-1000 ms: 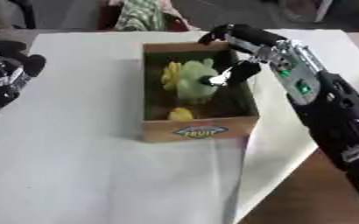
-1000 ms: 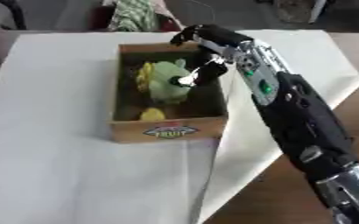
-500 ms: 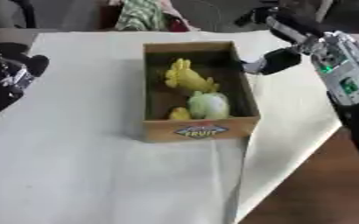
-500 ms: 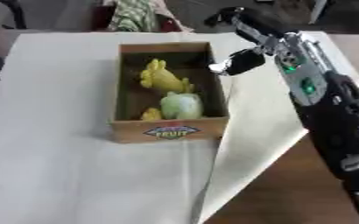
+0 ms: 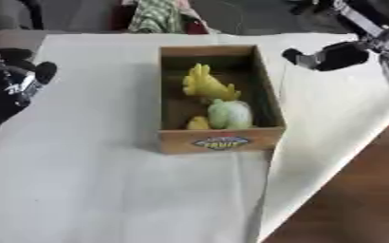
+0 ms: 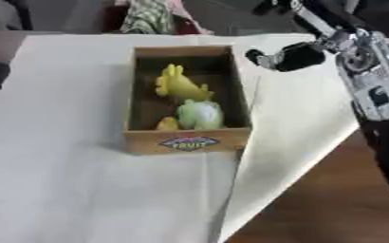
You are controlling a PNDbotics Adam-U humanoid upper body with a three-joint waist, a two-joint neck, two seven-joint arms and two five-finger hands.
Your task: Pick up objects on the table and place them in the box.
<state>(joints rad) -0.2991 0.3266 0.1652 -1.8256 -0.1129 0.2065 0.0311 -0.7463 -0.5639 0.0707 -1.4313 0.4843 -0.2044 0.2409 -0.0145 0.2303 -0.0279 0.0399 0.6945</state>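
Note:
A brown cardboard box [image 5: 221, 140] with a fruit label stands in the middle of the white-covered table [image 5: 90, 180]. Inside it lie a yellow bunch-shaped object [image 5: 204, 84], a pale green round object [image 5: 229, 114] and a small yellow piece [image 5: 198, 123]. My right hand [image 6: 285, 56] hovers to the right of the box's far end, above the cloth, fingers relaxed and holding nothing. My left hand [image 5: 13, 83] hovers open at the left edge, well away from the box.
Patterned cloth items [image 5: 158, 14] lie beyond the table's far edge. The white cloth hangs off the right side, where brown floor or table surface [image 5: 347, 199] shows. Bare cloth stretches in front of and left of the box.
My right hand let go of the pale green object, which now lies in the box, then lifted out and drew back to the right. The left hand stayed put.

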